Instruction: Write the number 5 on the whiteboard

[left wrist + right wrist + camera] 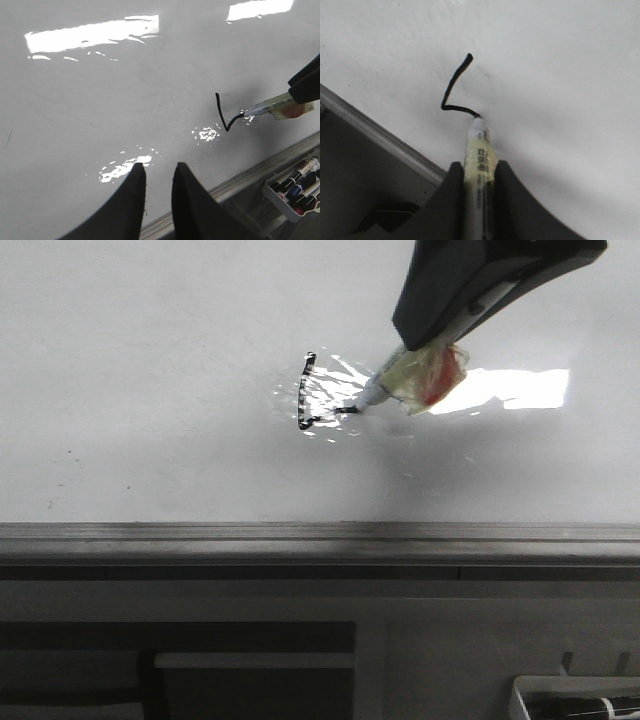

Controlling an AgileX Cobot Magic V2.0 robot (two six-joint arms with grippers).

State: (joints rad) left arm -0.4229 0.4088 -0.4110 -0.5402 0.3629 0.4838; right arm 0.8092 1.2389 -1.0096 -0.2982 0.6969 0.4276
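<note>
- The right gripper (477,172) pinches a marker (478,150) between its fingers, holding it slanted so the tip alone touches the whiteboard (150,360).
- The number 5 (312,395) is only part drawn: one long stroke and a short turn at its end, where the marker tip now rests. It lies out on the whiteboard, well in from the grey edge rail (300,532).
- Judged from these strokes, the hooked tail is not yet made, so the task is perhaps halfway.
- The left gripper (159,185) hovers off the whiteboard near the edge rail, well apart from the number 5, its fingers a marker's width apart and empty, likely parked clear of the writing.
- Beyond the edge rail sits a tray (274,192) holding several spare markers (300,182).
</note>
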